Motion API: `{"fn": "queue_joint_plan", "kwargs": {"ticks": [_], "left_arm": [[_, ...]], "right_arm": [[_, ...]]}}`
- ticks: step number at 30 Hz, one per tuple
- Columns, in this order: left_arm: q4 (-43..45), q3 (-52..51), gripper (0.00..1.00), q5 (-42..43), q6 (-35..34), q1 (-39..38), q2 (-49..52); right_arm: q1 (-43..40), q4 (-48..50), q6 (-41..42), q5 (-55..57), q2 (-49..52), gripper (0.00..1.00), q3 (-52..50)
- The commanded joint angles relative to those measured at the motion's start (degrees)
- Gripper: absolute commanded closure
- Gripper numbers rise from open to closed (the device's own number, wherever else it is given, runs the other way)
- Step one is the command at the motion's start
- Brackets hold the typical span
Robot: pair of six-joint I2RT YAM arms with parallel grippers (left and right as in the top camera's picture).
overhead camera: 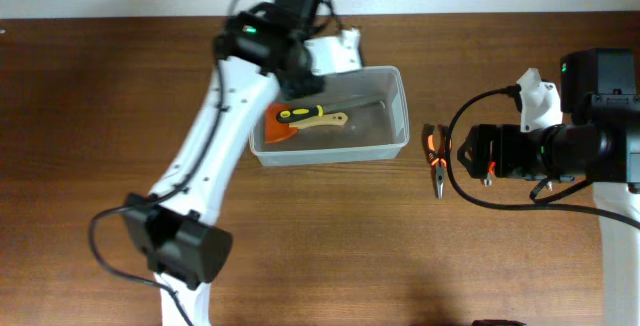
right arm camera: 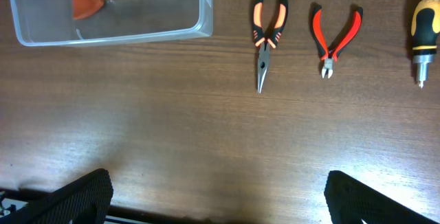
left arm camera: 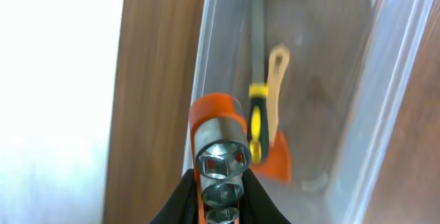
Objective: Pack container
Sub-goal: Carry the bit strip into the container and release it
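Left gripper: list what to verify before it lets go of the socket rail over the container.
1. Grip: left gripper shut on socket rail: ok.
2. Rail inside the container rim: cannot tell; in the left wrist view it overlaps the wall line.
3. Landing room: orange scraper lies at the left-arm end, and the floor toward the right arm shows room: ok.
4. Other arm: right gripper open, apart from the container: ok.
5. Packing finished: not ok; pliers, cutters and screwdriver lie on the table.
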Motion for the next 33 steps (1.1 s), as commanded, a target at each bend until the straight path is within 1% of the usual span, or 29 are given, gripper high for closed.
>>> {"fn": "queue_joint_plan", "kwargs": {"ticks": [1, 8, 13, 21, 26, 33], "left_arm": [[1.81, 0.02, 0.98, 1.77, 2.86, -2.19, 3.67], [1.99, 0.02, 0.98, 3.45, 2.86, -5.40, 11.19], [1.99, 0.02, 0.98, 2.75, 2.80, -7.02, 15.02], [3.15, -0.87, 0.98, 2.34, 2.82, -6.93, 16.76], [4.02, -0.92, 0.98, 6.05, 2.82, -7.19, 16.98], [4.15, -0.92, 0.98, 5.97, 2.80, -8.33, 17.94]], "right_arm": [[-0.42, 0.00, -0.11, 0.24, -0.11, 0.01, 0.24], [-0.42, -0.02, -0.11, 0.24, -0.11, 0.01, 0.24], [-0.42, -0.02, -0.11, 0.24, -0.11, 0.01, 0.24], [-0.42, -0.61, -0.13, 0.26, -0.11, 0.01, 0.24], [-0.42, -0.66, -0.11, 0.26, -0.11, 0.01, 0.24], [-0.42, -1.46, -0.11, 0.26, -0.11, 0.01, 0.24]]}}
